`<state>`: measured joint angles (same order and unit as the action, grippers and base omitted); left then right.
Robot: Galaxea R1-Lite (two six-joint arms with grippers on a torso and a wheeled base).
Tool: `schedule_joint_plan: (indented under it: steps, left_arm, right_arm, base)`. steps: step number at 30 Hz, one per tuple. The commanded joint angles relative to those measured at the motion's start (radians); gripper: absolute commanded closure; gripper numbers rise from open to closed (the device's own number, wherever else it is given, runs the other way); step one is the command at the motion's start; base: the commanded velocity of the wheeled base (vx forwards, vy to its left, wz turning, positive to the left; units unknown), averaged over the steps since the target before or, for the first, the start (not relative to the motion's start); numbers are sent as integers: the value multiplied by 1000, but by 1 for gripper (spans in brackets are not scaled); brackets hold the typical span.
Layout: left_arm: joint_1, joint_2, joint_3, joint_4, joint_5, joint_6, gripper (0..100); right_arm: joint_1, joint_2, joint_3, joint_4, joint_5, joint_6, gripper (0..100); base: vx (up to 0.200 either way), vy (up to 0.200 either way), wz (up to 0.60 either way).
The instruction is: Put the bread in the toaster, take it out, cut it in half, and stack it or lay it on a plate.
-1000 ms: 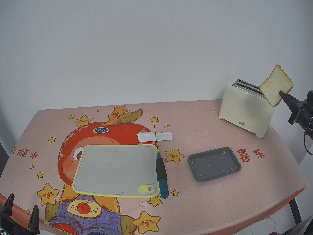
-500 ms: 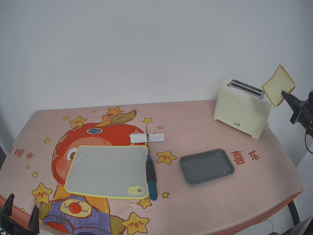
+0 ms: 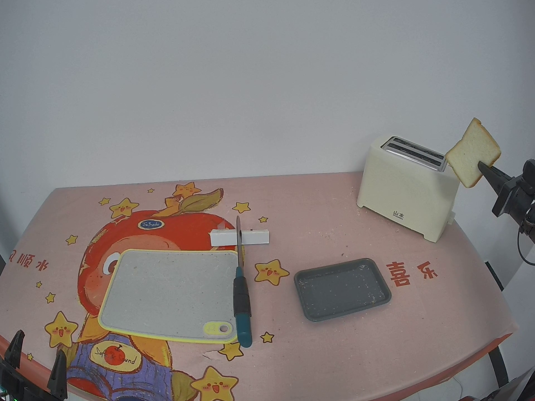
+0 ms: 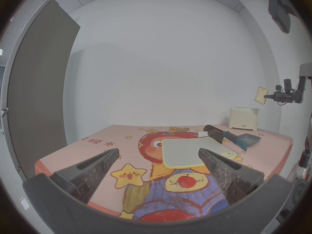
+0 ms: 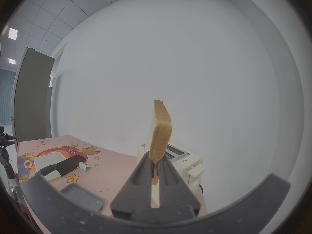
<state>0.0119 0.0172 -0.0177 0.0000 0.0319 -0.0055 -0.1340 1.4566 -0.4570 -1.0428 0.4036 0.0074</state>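
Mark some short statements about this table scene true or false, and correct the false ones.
1. The right claw holds the bread in the air near the toaster. True.
2. The bread sits in a toaster slot. False: it is clamped in the right claw, clear of the toaster.
3. The left claw is open and holds nothing. True.
4. The knife lies in the grey tray. False: the knife lies beside the cutting board, along its right edge; the tray holds only crumbs.
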Motion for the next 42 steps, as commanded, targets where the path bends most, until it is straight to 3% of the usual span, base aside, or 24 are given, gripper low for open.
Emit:
schedule_joint_plan:
  steps: [1, 19, 25, 31, 37, 42]
  left_arm:
    - [0, -6, 18, 0, 0, -1, 0]
    - [0, -8, 18, 0, 0, -1, 0]
    - [0, -8, 18, 0, 2, -2, 0]
    - [0, -8, 18, 0, 0, -1, 0]
    - [0, -8, 18, 0, 0, -1, 0]
    - [0, -8, 18, 0, 0, -1, 0]
  right_arm:
    - [2, 5, 1, 0, 0, 0, 100]
    - [1, 5, 4, 0, 0, 0, 100]
    - [1, 5, 8, 0, 0, -1, 100]
    - [1, 5, 9, 0, 0, -1, 100]
    - [1, 5, 9, 0, 0, -1, 100]
    - [1, 5, 11, 0, 0, -1, 100]
  base:
    - [0, 0, 0]
    - [0, -33, 0]
    - [200, 0, 0]
    - [0, 0, 0]
    - [0, -200, 0]
    - [0, 0, 0]
